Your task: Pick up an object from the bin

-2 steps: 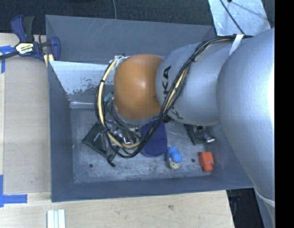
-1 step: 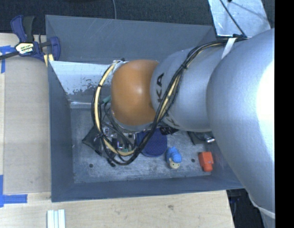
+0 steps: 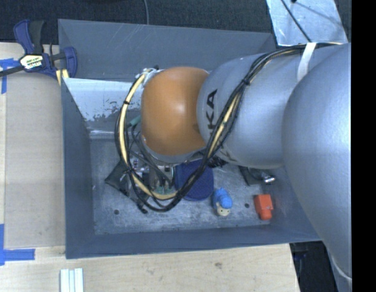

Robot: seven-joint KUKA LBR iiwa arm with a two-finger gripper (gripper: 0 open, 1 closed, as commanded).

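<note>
- my gripper (image 3: pixel 150 178) sits low in the bin (image 3: pixel 78 163); i cannot tell whether my jaws are spread or pressed together.
- just beside my jaws lies what looks like a dark blue lid or cup.
- i judge it firm: best gripped by its rim or sides.
- beyond it, a small blue toy (image 3: pixel 222 201) and an orange block (image 3: pixel 263 205).

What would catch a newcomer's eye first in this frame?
The big grey arm reaching in from the right dominates, its orange wrist cover low over the middle of the bin. On the floor near the front wall lie a small blue-and-yellow toy and an orange block, with a dark blue object partly under the wrist.
</note>
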